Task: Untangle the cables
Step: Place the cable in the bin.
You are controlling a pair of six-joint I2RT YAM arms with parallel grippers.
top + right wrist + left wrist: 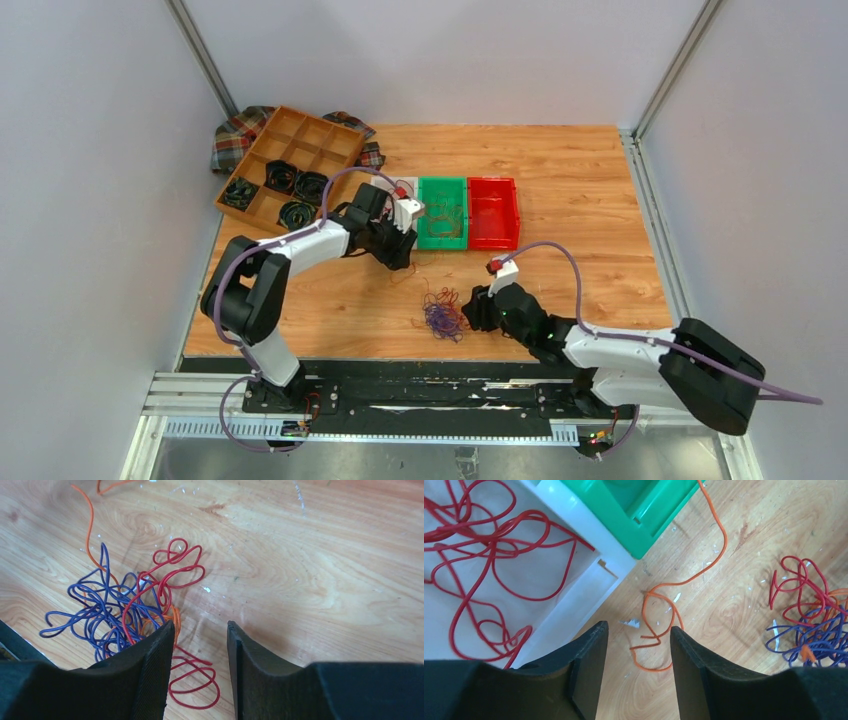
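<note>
**Two arms at a tangle of fine cables on a wooden counter**

Overhead view. A small clump of cables, purple, red and orange, lies on the bare counter near its front edge, between the two arms and well short of the bins. Behind it stand three bins in a row: a white bin, largely hidden under the left arm, a green bin and a red bin. At the far left corner a compartment tray rests on a plaid cloth; several of its cells hold black coils.

Left wrist view. The left fingers stand partly open above the counter, just in front of the white bin's corner. A single orange cable runs down from beside the green bin and ends in a loose loop lying between the fingertips; neither finger presses on it. Loose red cables lie in the white bin. The clump shows at the right edge of this view, apart from the fingers.

Right wrist view. The right fingers are partly open, with a loop of red cable in the gap, and hold nothing. They sit at the clump's edge: purple and red strands lie against the left finger, and a red loop runs under the fingertips. An orange strand trails away from the clump towards the bins.
</note>
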